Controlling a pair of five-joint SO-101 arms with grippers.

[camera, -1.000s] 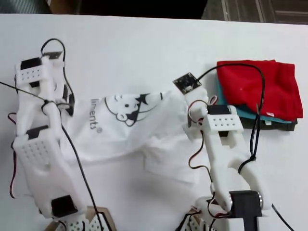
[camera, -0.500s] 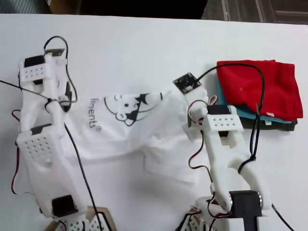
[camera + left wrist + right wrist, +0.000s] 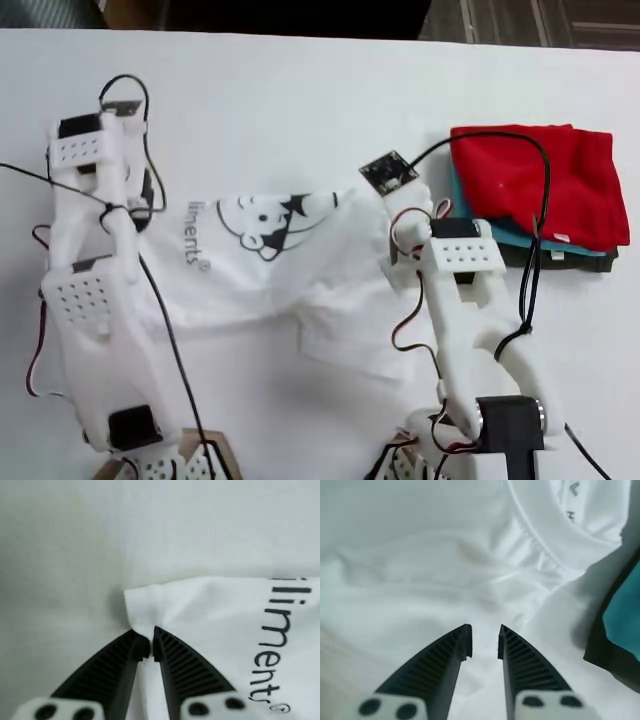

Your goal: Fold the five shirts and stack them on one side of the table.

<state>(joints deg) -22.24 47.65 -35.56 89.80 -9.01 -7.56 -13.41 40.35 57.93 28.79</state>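
A white shirt (image 3: 290,270) with a bear print lies crumpled across the middle of the table (image 3: 300,90). At the shirt's left edge, my left gripper (image 3: 148,642) is shut on a pinched fold of the white shirt (image 3: 215,620). My right gripper (image 3: 485,642) stands open just over the white shirt (image 3: 420,580) near its collar, with cloth showing between the fingers. To the right of it is a folded stack: a red shirt (image 3: 535,180) on top, a teal shirt (image 3: 478,222) under it and a dark shirt (image 3: 560,262) at the bottom.
The left arm (image 3: 90,300) and the right arm (image 3: 460,270) rise from the table's front edge, with cables looping beside them. A brown block (image 3: 215,455) sits at the front by the left base. Bare table stretches behind the shirt.
My left arm has shifted slightly right and toward the table's far side, pulling the shirt's left edge with it. The right arm and the stack have stayed put.
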